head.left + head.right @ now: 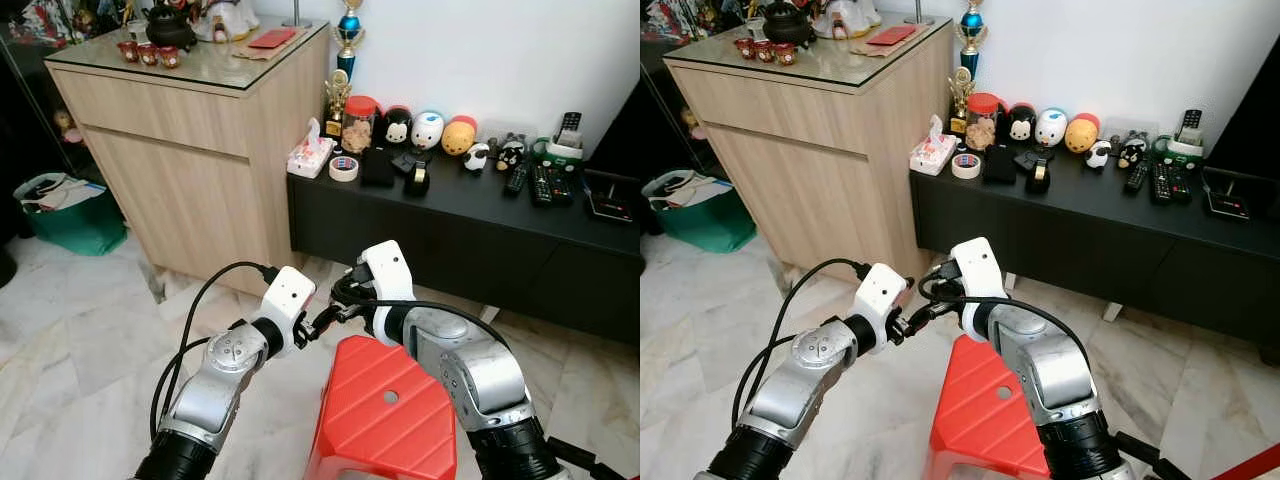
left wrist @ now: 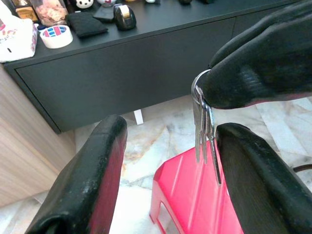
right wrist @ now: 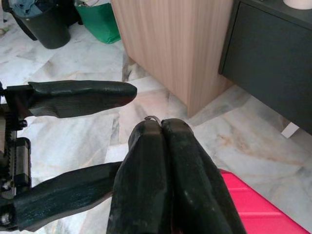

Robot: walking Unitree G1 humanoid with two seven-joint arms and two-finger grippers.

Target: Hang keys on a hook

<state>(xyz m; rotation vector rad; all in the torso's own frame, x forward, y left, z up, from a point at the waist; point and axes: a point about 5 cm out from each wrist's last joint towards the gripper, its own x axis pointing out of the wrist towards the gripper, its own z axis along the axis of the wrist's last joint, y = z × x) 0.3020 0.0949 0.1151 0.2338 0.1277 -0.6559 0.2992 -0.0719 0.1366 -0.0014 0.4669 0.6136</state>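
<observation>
Between the left gripper's (image 2: 165,170) spread fingers, keys (image 2: 204,127) hang pinched by the right gripper's (image 3: 162,127) fingers.

No legible text, labels or numbers anywhere.

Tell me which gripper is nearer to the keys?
Right. The right gripper is shut on the keys; the left gripper is open around them, not touching.

Two silver robot arms meet above a red ribbed plastic stool (image 1: 385,405) on a pale marble floor (image 1: 70,330), the left hand (image 1: 315,326) and right hand (image 1: 338,312) nearly touching. Behind stand a light wooden glass-topped cabinet (image 1: 190,150) and a long black low worktop (image 1: 470,235) carrying round toy figures and remote controls.
</observation>
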